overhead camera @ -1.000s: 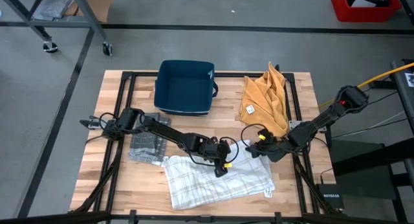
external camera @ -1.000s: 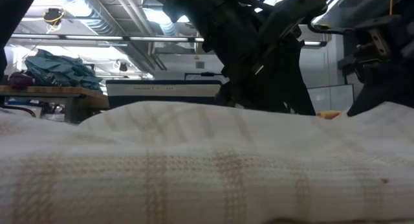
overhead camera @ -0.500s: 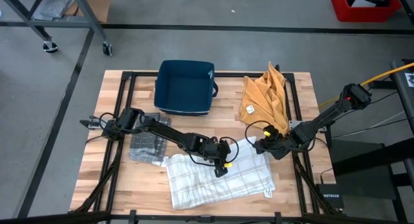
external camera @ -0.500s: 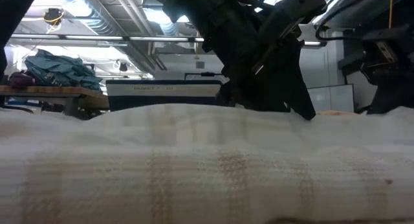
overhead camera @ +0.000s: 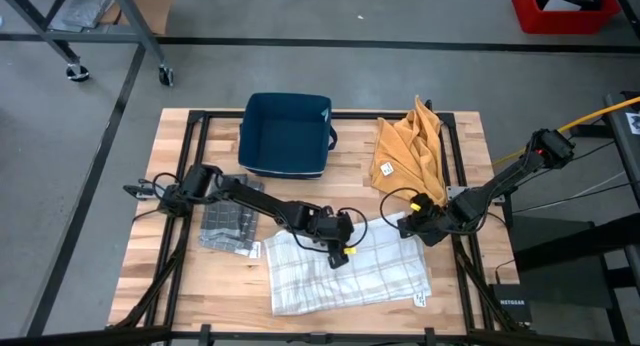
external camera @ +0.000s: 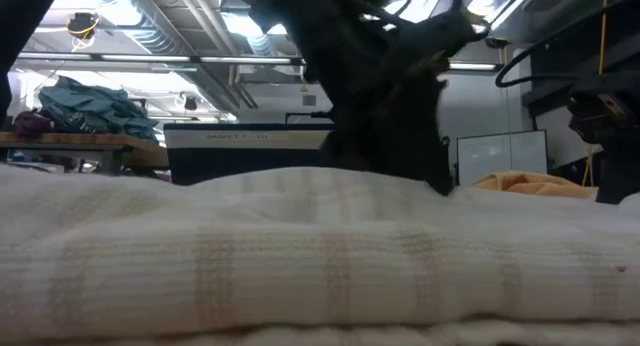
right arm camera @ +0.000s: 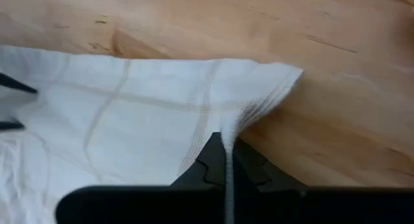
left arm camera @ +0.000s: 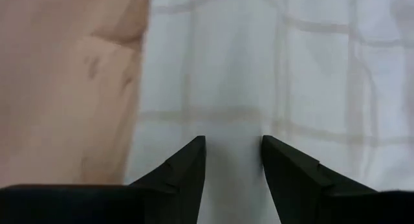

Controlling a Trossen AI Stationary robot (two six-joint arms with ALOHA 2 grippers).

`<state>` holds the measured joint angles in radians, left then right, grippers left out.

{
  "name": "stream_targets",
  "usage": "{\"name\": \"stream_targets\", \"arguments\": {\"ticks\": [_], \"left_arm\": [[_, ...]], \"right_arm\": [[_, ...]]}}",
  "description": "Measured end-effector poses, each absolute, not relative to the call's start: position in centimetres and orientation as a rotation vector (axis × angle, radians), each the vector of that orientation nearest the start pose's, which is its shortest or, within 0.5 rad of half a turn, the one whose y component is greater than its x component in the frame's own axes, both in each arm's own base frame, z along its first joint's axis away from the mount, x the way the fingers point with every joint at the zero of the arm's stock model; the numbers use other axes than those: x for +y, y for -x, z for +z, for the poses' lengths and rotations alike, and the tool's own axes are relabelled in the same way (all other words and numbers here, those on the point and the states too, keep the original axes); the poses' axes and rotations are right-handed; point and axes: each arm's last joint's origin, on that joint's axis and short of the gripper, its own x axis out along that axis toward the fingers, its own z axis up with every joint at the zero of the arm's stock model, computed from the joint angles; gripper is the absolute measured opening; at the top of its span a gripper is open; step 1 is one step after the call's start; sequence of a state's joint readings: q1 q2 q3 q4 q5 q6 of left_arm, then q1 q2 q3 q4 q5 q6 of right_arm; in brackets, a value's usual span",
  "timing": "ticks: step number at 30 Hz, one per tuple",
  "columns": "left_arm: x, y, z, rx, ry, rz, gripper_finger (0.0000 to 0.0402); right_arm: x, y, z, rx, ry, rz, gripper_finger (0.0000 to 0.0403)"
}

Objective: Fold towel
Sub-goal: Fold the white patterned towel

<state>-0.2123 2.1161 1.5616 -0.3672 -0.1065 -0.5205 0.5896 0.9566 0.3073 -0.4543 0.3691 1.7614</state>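
The white checked towel (overhead camera: 350, 271) lies spread flat on the wooden table (overhead camera: 180, 286), near its front edge. In the low view the towel (external camera: 320, 256) fills the foreground. My left gripper (overhead camera: 340, 253) stands open over the towel's far edge, slanting down, with cloth showing between its fingers (left arm camera: 233, 143). My right gripper (overhead camera: 409, 226) is at the towel's far right corner, shut on the cloth (right arm camera: 226, 138). My left gripper has both fingertips (left arm camera: 191, 162) just above the towel's top layer (left arm camera: 233, 120), slanting from the table's left. The cloth between them lies flat, and none is pinched. My right gripper pinches the towel's far edge (right arm camera: 228, 130), close beside its far right corner (right arm camera: 284, 74), between its shut fingers. The fingers come slanting down from the table's right. The cloth rises in a small ridge to the fingers; the rest lies on the table.
A dark blue bin (overhead camera: 286, 136) stands at the far middle and an ochre cloth (overhead camera: 410, 151) lies heaped at the far right. A grey folded cloth (overhead camera: 228, 226) sits left of the towel. Bare wood shows at the near left.
My right gripper has gone toward the table's right edge and tipped, keeping hold of the towel's corner. The towel has slid rightward with it and been drawn flatter; its raised hump in the low view has sunk.
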Motion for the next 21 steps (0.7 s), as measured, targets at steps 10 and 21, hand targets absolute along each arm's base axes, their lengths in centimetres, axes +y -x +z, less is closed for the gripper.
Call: {"name": "stream_targets", "arguments": {"ticks": [10,21], "left_arm": [[-8.5,-42.7,20.0,0.982,0.328,0.173,0.0143],[-9.7,-39.7,18.9,1.268,0.243,0.234,0.0143]], "right_arm": [[6.7,-11.8,13.1,0.873,-1.048,-0.7,0.0006],[6.7,-11.8,13.1,0.875,-1.041,-0.701,0.0007]]}}
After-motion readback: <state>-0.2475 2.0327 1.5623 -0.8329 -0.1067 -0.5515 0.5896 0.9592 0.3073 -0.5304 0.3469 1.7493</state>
